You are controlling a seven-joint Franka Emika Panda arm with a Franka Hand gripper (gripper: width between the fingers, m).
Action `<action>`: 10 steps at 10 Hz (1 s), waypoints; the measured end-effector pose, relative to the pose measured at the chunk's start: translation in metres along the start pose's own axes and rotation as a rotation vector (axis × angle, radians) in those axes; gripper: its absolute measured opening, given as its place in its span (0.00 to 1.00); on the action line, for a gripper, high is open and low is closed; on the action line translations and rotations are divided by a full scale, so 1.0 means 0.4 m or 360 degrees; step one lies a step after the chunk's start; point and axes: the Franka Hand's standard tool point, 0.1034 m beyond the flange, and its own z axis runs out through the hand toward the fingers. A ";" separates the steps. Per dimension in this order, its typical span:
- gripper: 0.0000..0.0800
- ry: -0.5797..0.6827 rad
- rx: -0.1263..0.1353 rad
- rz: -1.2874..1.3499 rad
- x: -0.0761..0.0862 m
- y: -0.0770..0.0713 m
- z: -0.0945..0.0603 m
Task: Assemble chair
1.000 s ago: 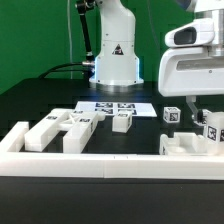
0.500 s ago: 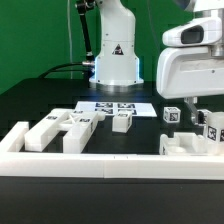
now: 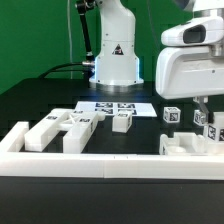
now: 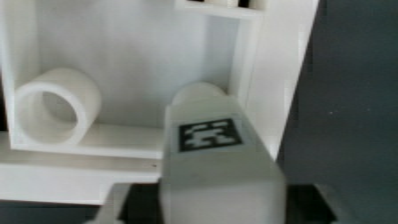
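The arm has crept a little over the last second. In the exterior view, the chair leg (image 4: 214, 140) shows below the wrist housing (image 3: 190, 70) in about the same place as a second ago. Nothing else on the surface (image 3: 40, 100) has moved. I read this as the gripper closing on a leg that already stands in its mate, not a carry.

The gripper (image 4: 210, 205) is closing down to the leg's width. Its dark fingers (image 4: 128, 200) bracket the leg on both sides, with the tag facing the wrist camera. Directly beneath is the boxy white chair part (image 3: 185, 145), at the exterior view's right, just behind the border rail (image 3: 110, 160). The wrist view looks into its recess, where a rounded boss (image 4: 54, 105) stands beside the leg's tip. The leg already stands in that part.

A small tagged block (image 3: 171, 115) sits near the gripper on the exterior view's left side, the closest thing I could clip. The marker board (image 3: 115, 106), a short loose piece (image 3: 122, 122) in front of it, and the cluster of loose parts (image 3: 60, 130) at the exterior view's left are all well apart from the work. The recess walls are the real constraint: if the gripper drifts sideways it would catch on them.
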 end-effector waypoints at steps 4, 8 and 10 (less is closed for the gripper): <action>0.36 0.0002 0.0005 0.0279 0.001 0.006 -0.001; 0.36 0.0016 -0.0027 0.0829 0.001 0.044 -0.003; 0.36 0.0029 -0.0045 0.0983 0.002 0.064 -0.005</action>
